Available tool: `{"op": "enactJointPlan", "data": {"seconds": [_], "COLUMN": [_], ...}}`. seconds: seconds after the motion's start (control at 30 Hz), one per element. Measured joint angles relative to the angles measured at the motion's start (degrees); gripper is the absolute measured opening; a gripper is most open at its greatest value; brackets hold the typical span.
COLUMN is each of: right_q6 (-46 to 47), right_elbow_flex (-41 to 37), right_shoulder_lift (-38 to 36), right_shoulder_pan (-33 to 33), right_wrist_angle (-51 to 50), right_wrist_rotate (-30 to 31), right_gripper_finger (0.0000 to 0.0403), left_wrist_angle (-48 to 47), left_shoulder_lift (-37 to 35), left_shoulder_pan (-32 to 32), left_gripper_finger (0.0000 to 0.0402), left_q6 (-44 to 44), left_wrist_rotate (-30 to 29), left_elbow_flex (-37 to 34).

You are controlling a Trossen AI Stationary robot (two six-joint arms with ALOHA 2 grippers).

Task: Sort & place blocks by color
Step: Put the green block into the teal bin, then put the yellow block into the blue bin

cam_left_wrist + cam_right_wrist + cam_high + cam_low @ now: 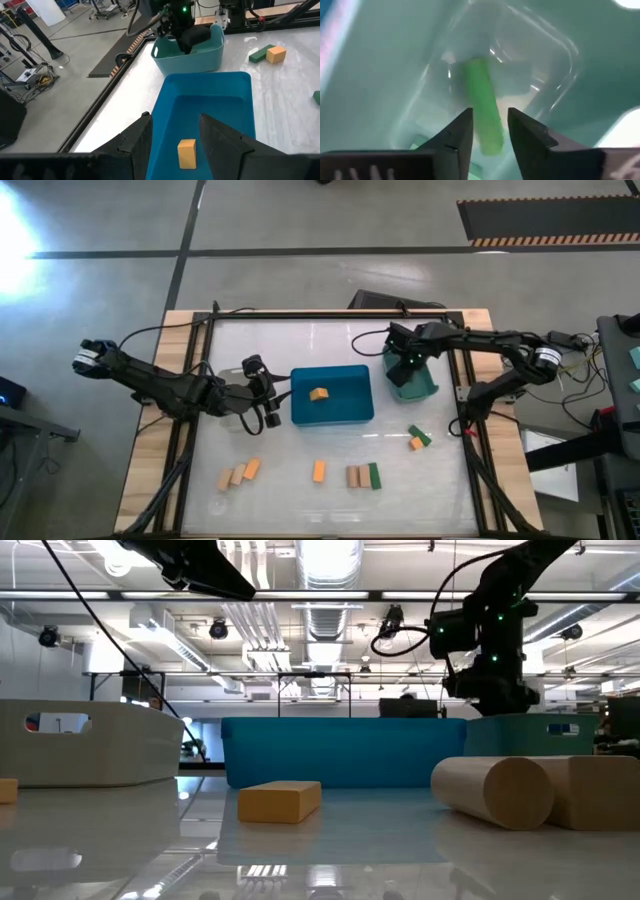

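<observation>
Grey floor lies around the table [440, 500], which has a shiny white top and wooden edges. Near the middle sits the blue bin [332, 416] with one orange block [319, 394] inside. The left gripper [272, 396] hangs just beside the bin's left wall, fingers a little apart and holding nothing. The right gripper [404, 363] reaches down into the teal bin [425, 388] near the right edge. Its fingers are slightly apart, and a green block [482, 112] lies between them on the bin floor. More blocks [360, 476] lie along the front edge, and two [418, 438] sit near the right edge.
</observation>
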Motion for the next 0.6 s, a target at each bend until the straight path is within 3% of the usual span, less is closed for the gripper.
{"op": "enactJointPlan", "data": {"seconds": [0.27,0.43,0.6], "right_q6": [0.0,-0.1,-2.9], "right_elbow_flex": [3.1,2.4,0.4], "right_shoulder_lift": [-6.9,-14.2,-20.5], "right_shoulder_pan": [1.5,5.8,11.6], "right_wrist_angle": [0.5,8.8,19.1], "right_wrist_rotate": [0.1,0.6,3.0], "right_gripper_finger": [0.0144,0.0145,0.0135], "left_wrist_angle": [-0.2,-0.9,-1.2], "left_shoulder_lift": [0.1,2.2,5.3], "left_shoulder_pan": [-1.0,-3.8,-5.9], "left_gripper_finger": [0.0145,0.0145,0.0145], "left_q6": [-11.5,-21.8,-34.7], "left_wrist_rotate": [0.1,0.6,5.5], "left_elbow_flex": [0.0,0.5,2.5]}}
